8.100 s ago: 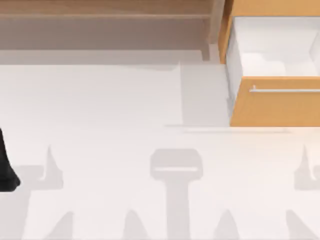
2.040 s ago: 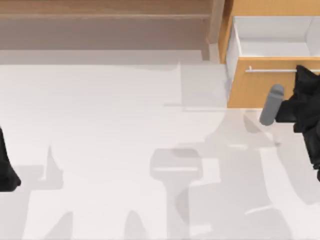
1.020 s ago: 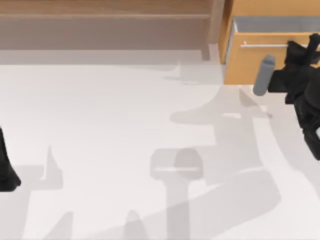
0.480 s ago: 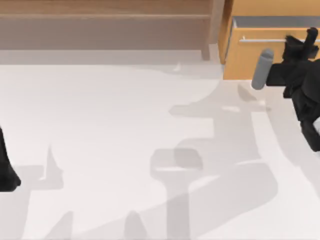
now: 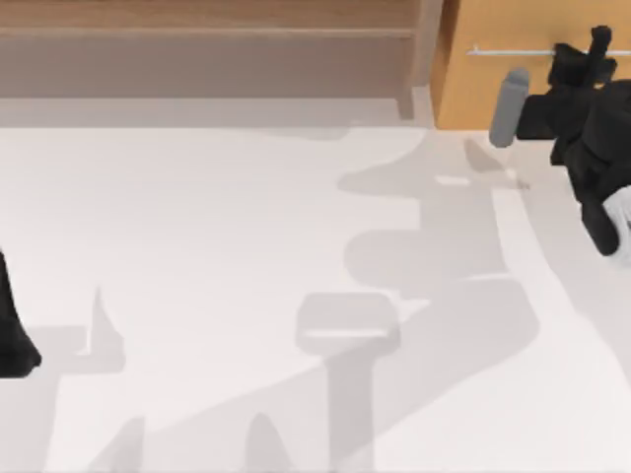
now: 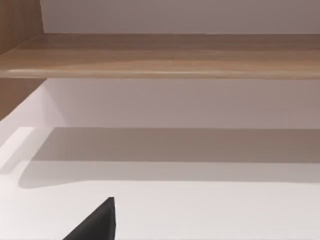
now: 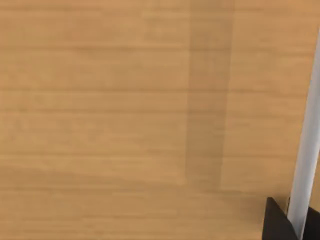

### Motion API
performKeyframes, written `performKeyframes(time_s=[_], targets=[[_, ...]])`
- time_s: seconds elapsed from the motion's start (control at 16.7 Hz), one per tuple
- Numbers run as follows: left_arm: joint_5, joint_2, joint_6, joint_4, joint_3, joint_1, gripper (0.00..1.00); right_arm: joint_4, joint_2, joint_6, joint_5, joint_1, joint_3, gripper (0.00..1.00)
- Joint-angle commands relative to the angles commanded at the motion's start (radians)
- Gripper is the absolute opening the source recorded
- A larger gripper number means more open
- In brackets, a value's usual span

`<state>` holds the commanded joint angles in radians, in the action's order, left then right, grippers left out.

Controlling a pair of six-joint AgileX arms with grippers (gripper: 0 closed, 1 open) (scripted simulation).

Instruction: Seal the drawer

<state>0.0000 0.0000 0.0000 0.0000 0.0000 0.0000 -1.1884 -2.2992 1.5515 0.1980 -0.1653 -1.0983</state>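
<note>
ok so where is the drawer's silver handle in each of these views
Top view: the silver handle runs across the orange drawer front at far right, beside the right tool.
Left wrist view: not in it.
Right wrist view: pale bar at the right edge.
Shared landmark: the drawer front.

Right arm (image 5: 592, 168): matte black, blocky links, grey cylinder (image 5: 508, 95) sticking out sideways, pale grey patch on its lower link. Right claw (image 5: 595, 41) black. Left arm (image 5: 12, 330): black, rounded end.
</note>
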Motion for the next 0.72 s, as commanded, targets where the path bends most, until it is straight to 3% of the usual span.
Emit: performKeyframes(time_s=[0.24,0.72], targets=[[0.000,0.000,0.000,0.000,0.000,0.000,1.00,0.003,-0.002,0.000,-0.001,0.000,-0.006,0.00],[0.000,0.000,0.000,0.000,0.000,0.000,1.00,0.003,-0.002,0.000,-0.001,0.000,-0.006,0.60]])
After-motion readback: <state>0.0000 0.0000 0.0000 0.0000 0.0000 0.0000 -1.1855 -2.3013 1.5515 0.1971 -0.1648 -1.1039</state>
